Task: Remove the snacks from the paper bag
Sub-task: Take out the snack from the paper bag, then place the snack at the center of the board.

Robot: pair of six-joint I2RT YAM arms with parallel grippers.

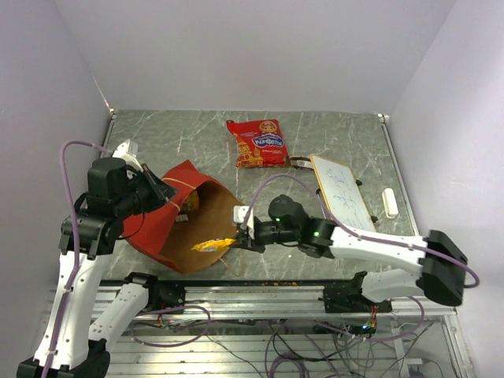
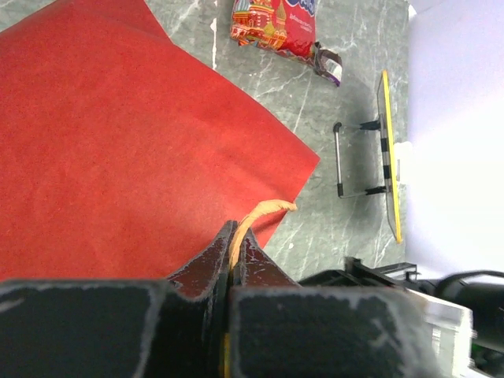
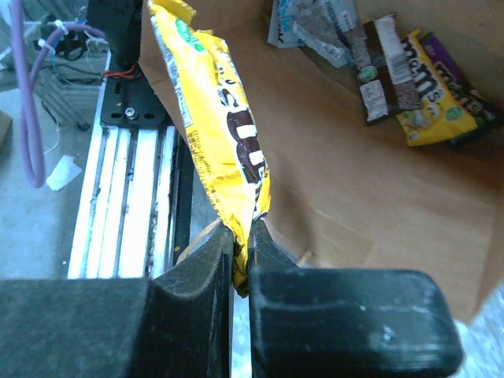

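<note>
Right gripper (image 3: 240, 236) is clamped on the small yellow packet (image 3: 228, 134), which I see held at the mouth of the paper bag (image 1: 157, 228). I read the left gripper (image 2: 234, 236) as pinched shut on the bag's string handle (image 2: 264, 211). Several small wrappers (image 3: 386, 71) lie inside on the brown lining. The large red packet (image 1: 257, 142) lies on the table (image 1: 339, 134) beyond the bag, apart from it.

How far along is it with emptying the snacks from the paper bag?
Done: red packet lies on the table. In hand: right end effector pinches a yellow packet at the mouth of the paper bag; left end effector holds its handle. Left: several small wrappers inside.
</note>
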